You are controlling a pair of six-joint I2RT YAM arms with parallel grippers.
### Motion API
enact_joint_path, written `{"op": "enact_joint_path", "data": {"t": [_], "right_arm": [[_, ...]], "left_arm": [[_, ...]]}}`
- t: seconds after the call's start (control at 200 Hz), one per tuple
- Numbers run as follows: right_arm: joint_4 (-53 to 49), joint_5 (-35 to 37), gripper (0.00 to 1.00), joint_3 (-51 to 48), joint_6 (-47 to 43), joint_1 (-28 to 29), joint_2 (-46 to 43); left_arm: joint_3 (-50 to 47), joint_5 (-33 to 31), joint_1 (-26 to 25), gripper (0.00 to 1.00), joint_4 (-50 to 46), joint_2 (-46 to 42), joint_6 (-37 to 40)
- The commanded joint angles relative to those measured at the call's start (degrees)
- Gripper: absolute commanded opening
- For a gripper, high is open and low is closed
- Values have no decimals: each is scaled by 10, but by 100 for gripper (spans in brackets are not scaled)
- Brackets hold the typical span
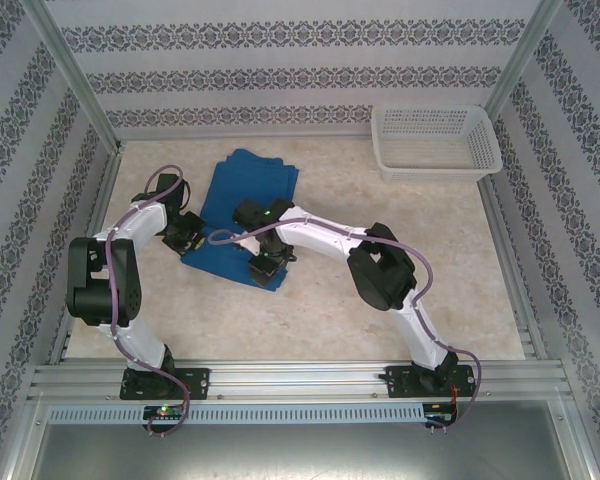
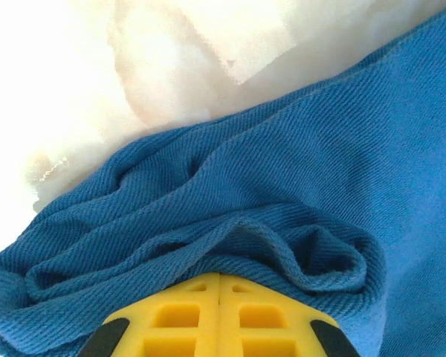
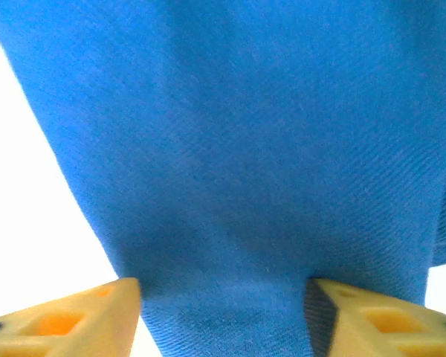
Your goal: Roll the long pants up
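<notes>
The long pants [image 1: 248,190] lie as a royal-blue strip on the table, running from the back towards the middle, with the near end under both grippers. My left gripper [image 1: 187,238] sits at the near-left corner of the cloth. In the left wrist view its yellow fingers [image 2: 220,277] are pressed together, and bunched folds of the pants [image 2: 297,163] radiate from the tips. My right gripper [image 1: 268,268] is at the near-right edge. It stands open [image 3: 223,294], with the flat blue cloth [image 3: 230,149] lying between its spread fingers [image 3: 97,309].
A white mesh basket [image 1: 435,140] stands at the back right corner. Patterned walls with metal posts close in the table on three sides. Bare beige tabletop [image 1: 400,215] lies to the right of the pants.
</notes>
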Motion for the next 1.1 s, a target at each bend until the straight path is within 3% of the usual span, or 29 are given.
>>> {"op": "enact_joint_path", "data": {"t": [0.0,0.12,0.345,0.43,1.094], "right_arm": [[-21,81,72,52,-8,43,-39],[-13,122,77,72,-17,79,-52],[10,190,77,102,-33,133,4],[23,217,77,106,-48,147,34],[194,450,73,96,-183,141,152]], "left_arm": [[21,-9,19,0,-15,-18,14],[59,6,38,0,-31,-33,21],[147,8,71,36,-52,-26,34],[167,16,81,42,-55,-15,33],[156,43,100,41,-44,-12,31]]}}
